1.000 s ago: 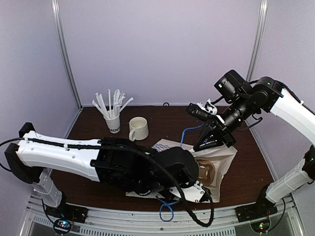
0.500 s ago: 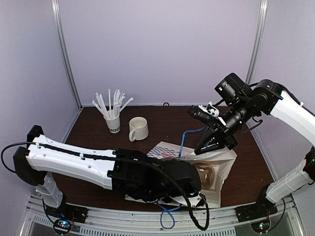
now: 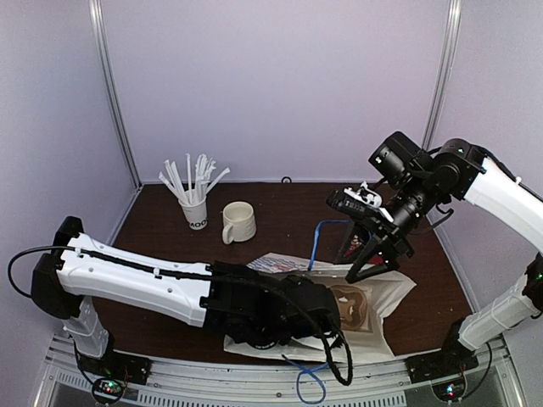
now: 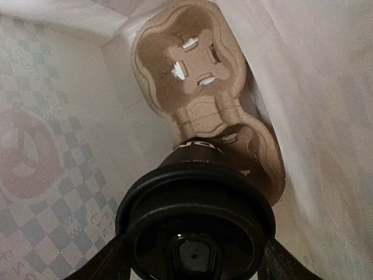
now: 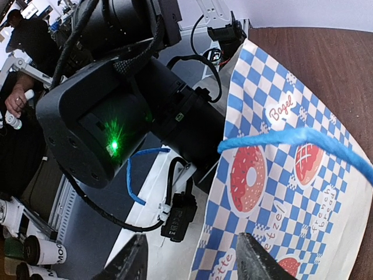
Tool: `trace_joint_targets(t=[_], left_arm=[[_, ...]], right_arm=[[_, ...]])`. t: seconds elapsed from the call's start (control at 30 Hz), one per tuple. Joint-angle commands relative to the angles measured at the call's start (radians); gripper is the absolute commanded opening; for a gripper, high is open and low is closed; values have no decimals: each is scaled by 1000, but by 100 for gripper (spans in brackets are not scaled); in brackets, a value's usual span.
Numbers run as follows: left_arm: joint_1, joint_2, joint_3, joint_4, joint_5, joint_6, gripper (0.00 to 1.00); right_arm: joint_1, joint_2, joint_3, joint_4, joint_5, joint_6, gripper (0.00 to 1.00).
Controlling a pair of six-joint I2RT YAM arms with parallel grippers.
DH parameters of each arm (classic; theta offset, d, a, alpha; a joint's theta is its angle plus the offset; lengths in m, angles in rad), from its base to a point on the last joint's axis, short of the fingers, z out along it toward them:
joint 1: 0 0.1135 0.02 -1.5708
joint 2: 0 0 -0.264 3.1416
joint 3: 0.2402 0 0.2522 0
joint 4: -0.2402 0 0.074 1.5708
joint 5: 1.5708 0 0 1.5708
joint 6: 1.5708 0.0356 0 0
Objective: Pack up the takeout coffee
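Left claw is deep inside the paper bag. Its two fingers are spread wide and press on both sides of the black lid of the takeout coffee. That cup sits in the near hole of the brown cup tray at the far end of the bag. Right claw hangs just above the bag's open top, partly open and holding nothing, and the blue handle runs past it. A second ago it was pinched shut at the bag's top, and the left arm was not so far inside the bag.
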Motion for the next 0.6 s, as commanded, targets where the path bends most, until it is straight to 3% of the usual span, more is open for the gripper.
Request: trace_joint_targets(t=[0.0,0.13,0.4,0.57], left_arm=[[7,-39,-10,50,-64,-30,63],[8,-45,-7,49,-93,-62,63],[-42,-1,82,-67,-129,-178,61],[-54,-10,76,-120,-204,-236,61]], right_arm=[[4,-11,2,-43,17,-34,59],[4,-20,-8,-57,17,-47,71],[84,-34,-5,-138,28,-114,81],[143,-49,-36,-156,62,-136,82]])
